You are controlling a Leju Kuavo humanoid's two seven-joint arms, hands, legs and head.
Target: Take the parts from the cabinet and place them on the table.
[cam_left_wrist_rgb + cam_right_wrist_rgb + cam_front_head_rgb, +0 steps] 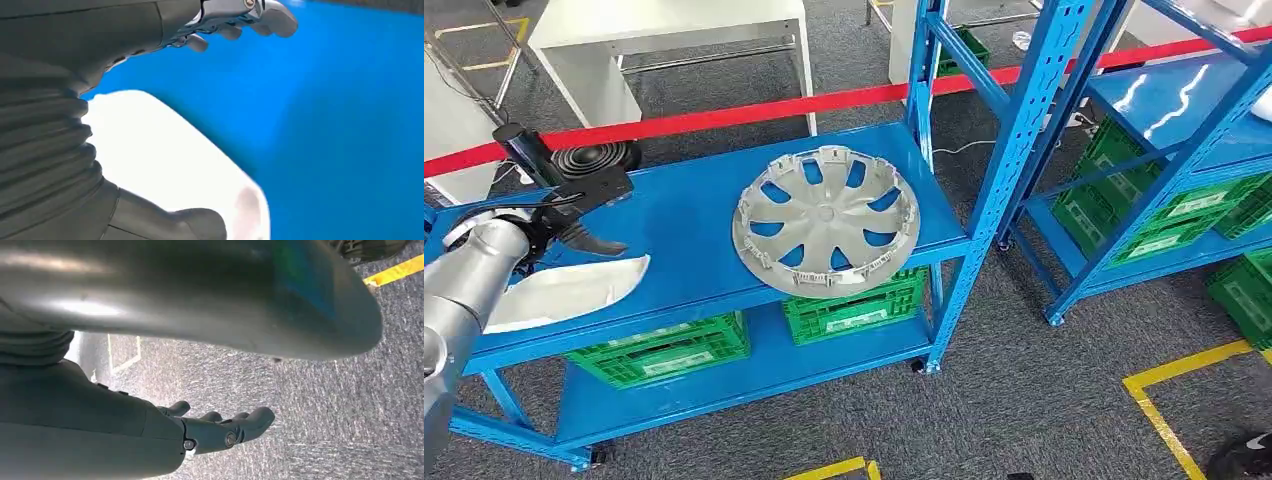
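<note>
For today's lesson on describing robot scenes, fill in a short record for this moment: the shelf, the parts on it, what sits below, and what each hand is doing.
shelf: blue metal rack, parts on its top level
part 1: silver wheel cover, lying flat toward the shelf's right end
part 2: white curved panel, at the front left edge
below: green crates on the lower level
left hand: over the white panel, fingers apart above it, grip not confirmed
right hand: hanging over grey carpet, holding nothing
background: red barrier tape
</note>
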